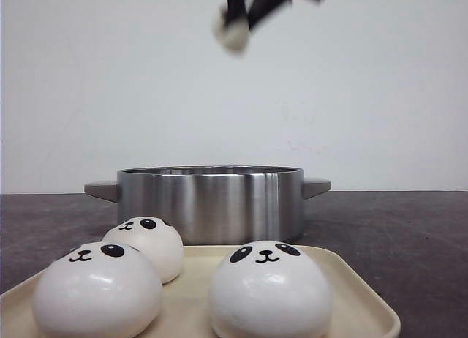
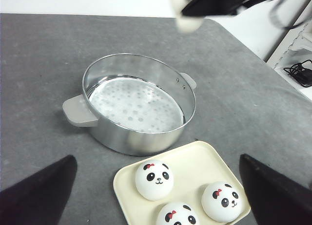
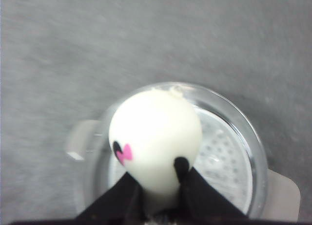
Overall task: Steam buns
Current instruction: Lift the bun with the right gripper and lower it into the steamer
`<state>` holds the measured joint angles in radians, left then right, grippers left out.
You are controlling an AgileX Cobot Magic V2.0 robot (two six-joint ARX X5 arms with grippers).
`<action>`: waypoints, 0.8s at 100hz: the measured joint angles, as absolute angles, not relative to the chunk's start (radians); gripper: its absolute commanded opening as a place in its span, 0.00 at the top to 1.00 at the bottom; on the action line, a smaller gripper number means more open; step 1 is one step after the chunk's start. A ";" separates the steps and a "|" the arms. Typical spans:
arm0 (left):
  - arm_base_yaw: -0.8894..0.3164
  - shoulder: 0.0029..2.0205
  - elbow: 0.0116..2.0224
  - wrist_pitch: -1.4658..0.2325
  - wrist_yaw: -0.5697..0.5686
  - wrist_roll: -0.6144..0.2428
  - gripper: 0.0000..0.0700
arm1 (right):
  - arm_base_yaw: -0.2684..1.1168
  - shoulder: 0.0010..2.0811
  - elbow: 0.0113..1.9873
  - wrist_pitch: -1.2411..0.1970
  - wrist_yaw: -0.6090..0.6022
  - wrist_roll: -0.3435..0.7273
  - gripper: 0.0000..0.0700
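We note the grey table (image 2: 44, 54) carries a steel steamer pot (image 1: 210, 204) at centre, with a cream tray (image 2: 195, 161) just beside it on the near side. The pot's perforated floor (image 2: 134, 105) lies bare, and open grey surface surrounds pot and tray on all sides; the table's far edge meets a white wall (image 1: 110, 82). The right gripper (image 1: 244, 17) hangs high above the pot, well clear of its rim, its black fingers (image 3: 195, 196) clamped on one bun (image 3: 155, 140); the right wrist view looks straight down past this bun into the pot. Three buns (image 1: 269, 290) rest on the tray, two at its left, one at its right, each apart from the tray's raised lip. The left gripper (image 2: 156, 198) hovers above the tray, its fingers spread wide, holding nothing.
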<state>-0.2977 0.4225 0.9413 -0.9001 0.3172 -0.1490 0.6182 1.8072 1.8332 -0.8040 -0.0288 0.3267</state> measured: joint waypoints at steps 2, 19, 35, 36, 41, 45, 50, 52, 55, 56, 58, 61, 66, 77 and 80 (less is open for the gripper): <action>-0.298 0.422 0.941 -0.900 0.317 -0.149 0.00 | 0.609 1.829 1.835 -0.807 -0.036 0.327 0.99; -0.298 0.422 0.941 -0.900 0.317 -0.149 0.00 | 0.570 1.985 1.837 -0.835 -0.076 0.339 0.99; -0.298 0.422 0.941 -0.900 0.317 -0.149 0.00 | 0.570 2.070 1.837 -0.835 -0.078 0.344 0.99; -0.298 0.422 0.941 -0.900 0.317 -0.149 0.00 | 0.570 2.075 1.837 -0.835 -0.078 0.344 0.99; -0.298 0.422 0.941 -0.901 0.317 -0.149 0.00 | 0.568 2.091 1.837 -0.834 -0.078 0.345 0.99; -0.298 0.422 0.941 -0.901 0.317 -0.149 0.00 | 0.568 2.106 1.837 -0.830 -0.078 0.346 0.99; -0.298 0.422 0.941 -0.902 0.317 -0.149 0.00 | 0.568 2.122 1.837 -0.824 -0.078 0.349 0.99; -0.298 0.422 0.941 -0.902 0.317 -0.149 0.00 | 0.567 2.127 1.837 -0.823 -0.078 0.351 0.99; -0.298 0.422 0.941 -0.902 0.317 -0.149 0.00 | 0.566 2.136 1.837 -0.821 -0.078 0.356 0.99; -0.298 0.422 0.941 -0.903 0.317 -0.149 0.00 | 0.565 2.138 1.837 -0.821 -0.078 0.358 0.99; -0.298 0.422 0.941 -0.903 0.317 -0.149 0.00 | 0.562 2.143 1.837 -0.820 -0.078 0.362 0.99; -0.298 0.422 0.941 -0.905 0.317 -0.149 0.00 | 0.561 2.151 1.837 -0.820 -0.078 0.365 0.99; -0.298 0.422 0.941 -0.911 0.317 -0.149 0.00 | 0.561 2.161 1.837 -0.818 -0.076 0.369 0.99; -0.298 0.422 0.941 -0.925 0.317 -0.149 0.00 | 0.554 2.178 1.837 -0.817 -0.065 0.373 0.99; -0.298 0.422 0.941 -0.930 0.317 -0.149 0.00 | 0.553 2.181 1.837 -0.816 -0.054 0.373 0.99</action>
<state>-0.2977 0.4225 0.9413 -0.9298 0.3168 -0.1490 0.5533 2.1811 1.8366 -0.8162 -0.0540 0.3729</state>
